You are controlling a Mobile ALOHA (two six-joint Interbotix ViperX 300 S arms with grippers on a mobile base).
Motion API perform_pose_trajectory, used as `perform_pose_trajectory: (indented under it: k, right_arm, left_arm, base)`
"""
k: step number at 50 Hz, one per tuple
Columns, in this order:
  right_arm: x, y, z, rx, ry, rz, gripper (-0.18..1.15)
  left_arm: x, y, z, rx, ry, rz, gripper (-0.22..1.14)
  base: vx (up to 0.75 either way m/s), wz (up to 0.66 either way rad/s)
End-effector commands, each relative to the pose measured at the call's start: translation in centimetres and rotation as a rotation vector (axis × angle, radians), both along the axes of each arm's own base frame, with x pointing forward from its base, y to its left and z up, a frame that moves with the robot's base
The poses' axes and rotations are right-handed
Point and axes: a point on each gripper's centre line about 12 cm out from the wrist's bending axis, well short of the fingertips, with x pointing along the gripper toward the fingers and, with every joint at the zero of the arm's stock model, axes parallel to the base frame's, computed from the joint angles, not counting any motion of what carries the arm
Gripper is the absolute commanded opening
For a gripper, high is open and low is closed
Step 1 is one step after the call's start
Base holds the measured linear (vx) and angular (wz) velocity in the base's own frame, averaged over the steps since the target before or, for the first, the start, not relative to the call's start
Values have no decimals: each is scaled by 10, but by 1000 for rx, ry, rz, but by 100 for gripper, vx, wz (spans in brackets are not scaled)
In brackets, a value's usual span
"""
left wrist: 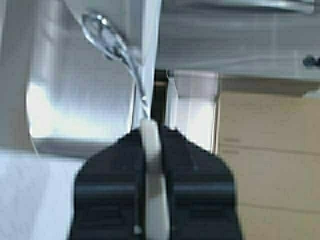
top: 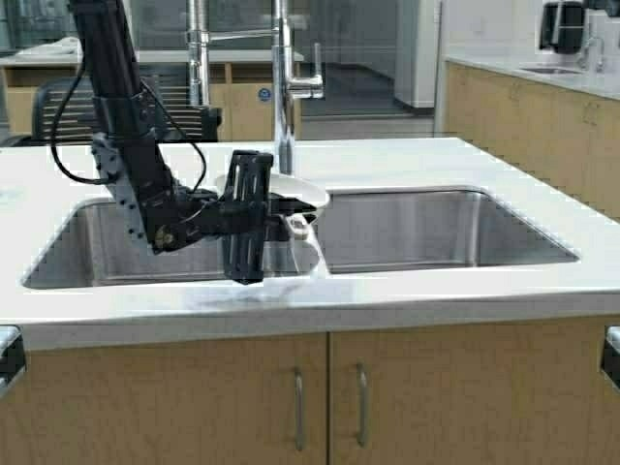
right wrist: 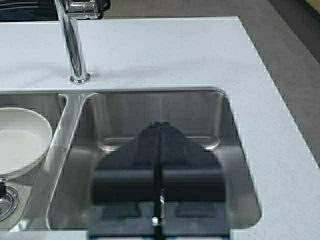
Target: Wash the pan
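The white pan (top: 294, 191) is held tilted over the left basin, right below the tall faucet (top: 282, 87). My left gripper (top: 283, 215) reaches in from the left and is shut on the pan's white handle (left wrist: 151, 145), which shows clamped between its black fingers (left wrist: 115, 170). The pan also shows in the right wrist view (right wrist: 20, 140) as a white round bowl shape. My right gripper (right wrist: 160, 125) is shut and empty above the right basin (right wrist: 160, 115); it is out of the high view.
A double steel sink (top: 441, 232) is set in a white counter (top: 387, 160). A divider (top: 315, 254) splits the basins. The left basin's drain (right wrist: 4, 200) lies below the pan. Cabinet doors (top: 358, 402) sit under the front edge.
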Motion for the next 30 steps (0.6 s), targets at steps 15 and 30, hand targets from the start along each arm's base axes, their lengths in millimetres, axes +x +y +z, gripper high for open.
perform_pose_trajectory:
  k: [15, 30]
  right_arm:
    - [6, 1, -2, 5, 15, -2, 7]
    - [6, 1, -3, 8, 18, -2, 7]
  left_arm:
    - [43, 8, 13, -93, -64, 30, 3]
    - [11, 16, 25, -60, -25, -8, 2]
  base:
    - [23, 13]
    - [20, 11]
